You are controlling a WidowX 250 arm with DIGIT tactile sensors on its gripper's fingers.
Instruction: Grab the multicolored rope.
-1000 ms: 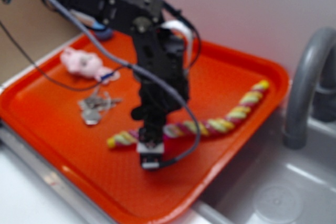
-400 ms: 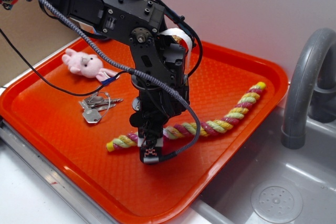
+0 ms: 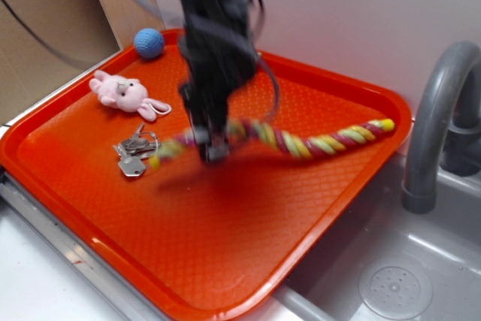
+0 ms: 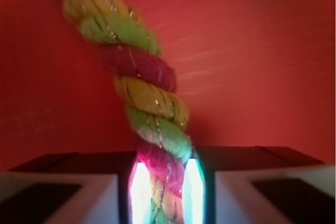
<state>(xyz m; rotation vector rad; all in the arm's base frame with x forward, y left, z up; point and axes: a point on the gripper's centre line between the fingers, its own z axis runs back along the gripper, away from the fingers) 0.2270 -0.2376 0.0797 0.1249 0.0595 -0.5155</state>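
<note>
The multicolored rope [image 3: 301, 140] is pinched between the closed fingers [image 4: 193, 187] and appears raised over the tray [image 3: 225, 261], trailing toward its right edge. The grab looks done; only holding remains.

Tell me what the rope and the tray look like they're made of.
The rope looks like soft twisted fibre, probably cotton or yarn: fuzzy yellow, pink and green strands with fine threads showing in the wrist view. The tray looks like hard moulded plastic, orange-red, with a fine diamond-textured, slightly glossy surface and a raised rim.
</note>
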